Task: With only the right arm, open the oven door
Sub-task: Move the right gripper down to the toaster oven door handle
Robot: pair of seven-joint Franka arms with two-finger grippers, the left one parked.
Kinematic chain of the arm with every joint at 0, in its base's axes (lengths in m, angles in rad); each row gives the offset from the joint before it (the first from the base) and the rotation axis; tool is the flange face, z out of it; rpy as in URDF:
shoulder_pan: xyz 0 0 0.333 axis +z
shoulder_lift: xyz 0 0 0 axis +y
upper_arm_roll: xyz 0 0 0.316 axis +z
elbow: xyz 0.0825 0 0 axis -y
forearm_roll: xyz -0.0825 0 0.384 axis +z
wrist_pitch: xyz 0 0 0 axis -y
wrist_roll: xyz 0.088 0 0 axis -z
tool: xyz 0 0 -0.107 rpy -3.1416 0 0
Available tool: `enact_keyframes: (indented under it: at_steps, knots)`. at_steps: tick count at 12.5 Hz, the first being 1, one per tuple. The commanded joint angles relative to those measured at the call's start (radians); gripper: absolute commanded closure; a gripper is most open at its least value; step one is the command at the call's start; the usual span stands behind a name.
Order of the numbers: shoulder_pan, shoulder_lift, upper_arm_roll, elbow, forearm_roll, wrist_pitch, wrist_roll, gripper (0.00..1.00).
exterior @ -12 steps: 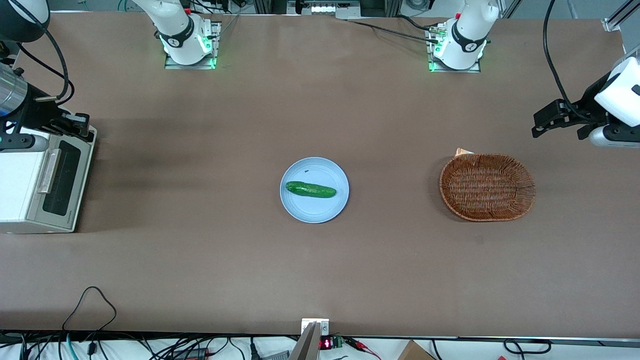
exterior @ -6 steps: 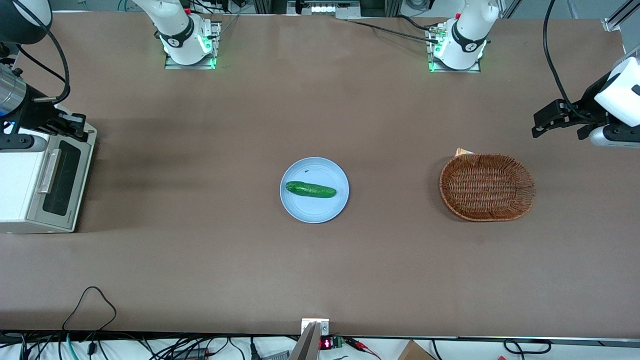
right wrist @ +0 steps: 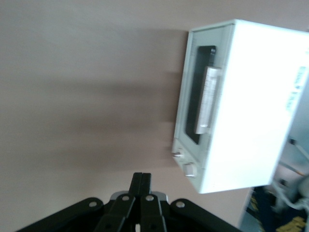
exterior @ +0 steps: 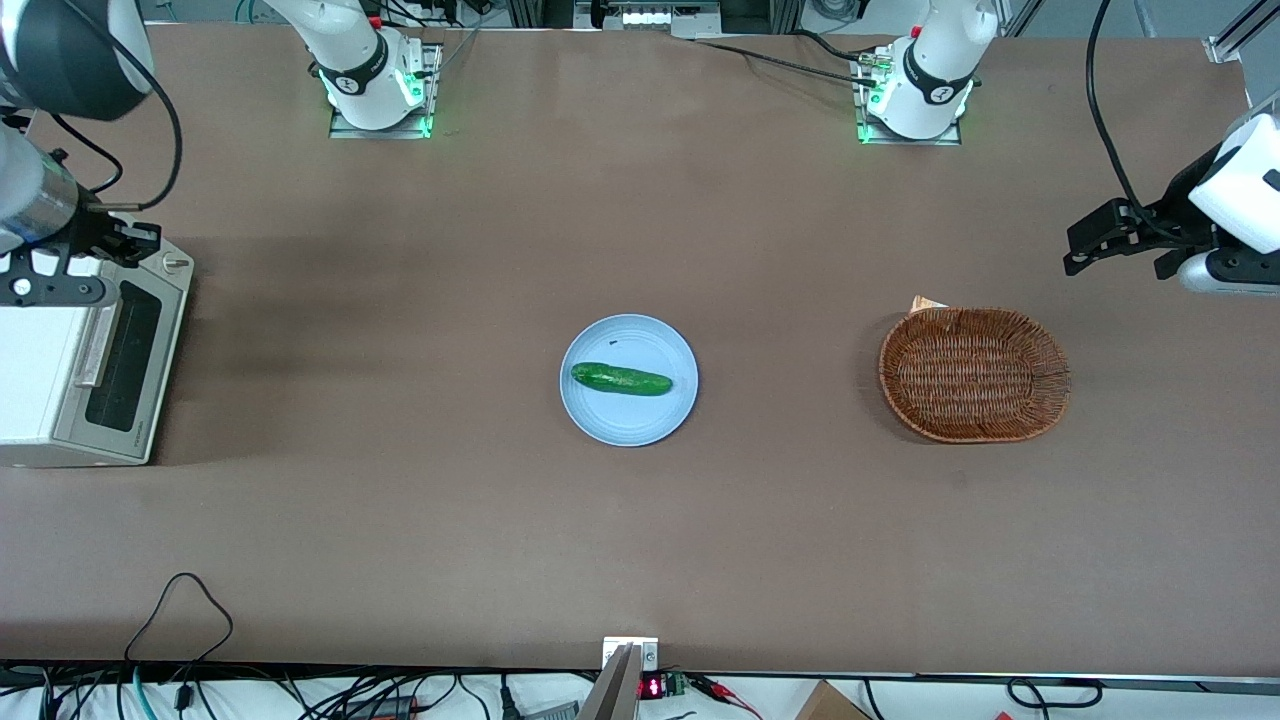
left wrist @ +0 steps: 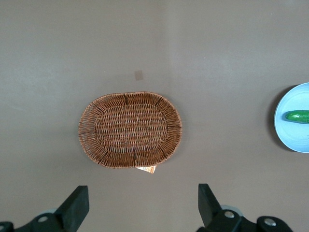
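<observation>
The oven door (exterior: pixel 125 367) sits closed against the front of the oven (exterior: pixel 45 375), its dark glass window and silver bar handle (exterior: pixel 95 343) facing toward the middle of the worktop (exterior: pixel 640 540). The oven itself stands at the working arm's end of the worktop, an off-white box with two cream knobs (right wrist: pixel 184 163) beside the door. In the right wrist view the door shows flush in its frame, the handle lying along the window's upper edge.

The right arm (exterior: pixel 40 150) reaches over the oven's end that lies farther from the front camera, its silver wrist cylinder above the top panel. The gripper (right wrist: pixel 142 186) hangs just above the oven near the knob corner, touching nothing, its two black fingers pressed together with no gap between them.

Well apart from the oven, near the middle of the worktop, a light blue plate (exterior: pixel 600 420) carries a green cucumber (exterior: pixel 621 379) lying on its side. Toward the parked arm's end, an oval wicker basket (exterior: pixel 974 375) rests on the worktop, with a small paper tag (left wrist: pixel 146 169) peeking out from under its rim.
</observation>
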Motion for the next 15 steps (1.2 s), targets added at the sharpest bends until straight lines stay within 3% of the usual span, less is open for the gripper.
enact_keyframes:
  at_steps: [1, 8, 11, 15]
  knots:
    - [0.006, 0.072, 0.002, -0.002, -0.173, 0.014, 0.013, 1.00]
    - [0.003, 0.207, 0.001, -0.074, -0.552, 0.135, 0.300, 1.00]
    - [-0.006, 0.279, -0.003, -0.108, -0.676, 0.201, 0.481, 1.00]
    - [-0.009, 0.315, -0.004, -0.174, -0.770, 0.236, 0.645, 1.00]
